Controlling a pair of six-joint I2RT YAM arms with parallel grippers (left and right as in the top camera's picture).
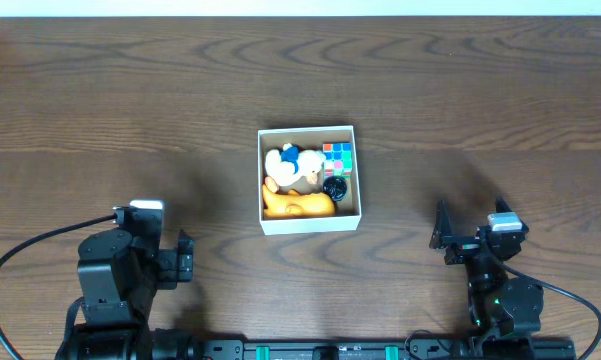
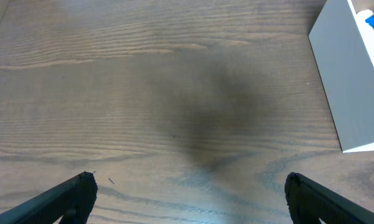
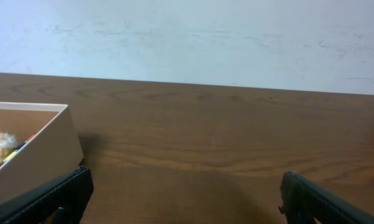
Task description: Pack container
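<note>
Box (image 1: 309, 129) looks packed, sitting between left gripper (image 2: 188, 182) and right gripper (image 3: 185, 179), both spread empty; I'd clip its wall swinging inward.

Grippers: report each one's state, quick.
Left gripper: open, holding nothing.
Right gripper: open, holding nothing.

Left gripper (image 2: 188, 190), right gripper (image 3: 185, 186) — fingers (image 2: 74, 194) spread, empty
</note>
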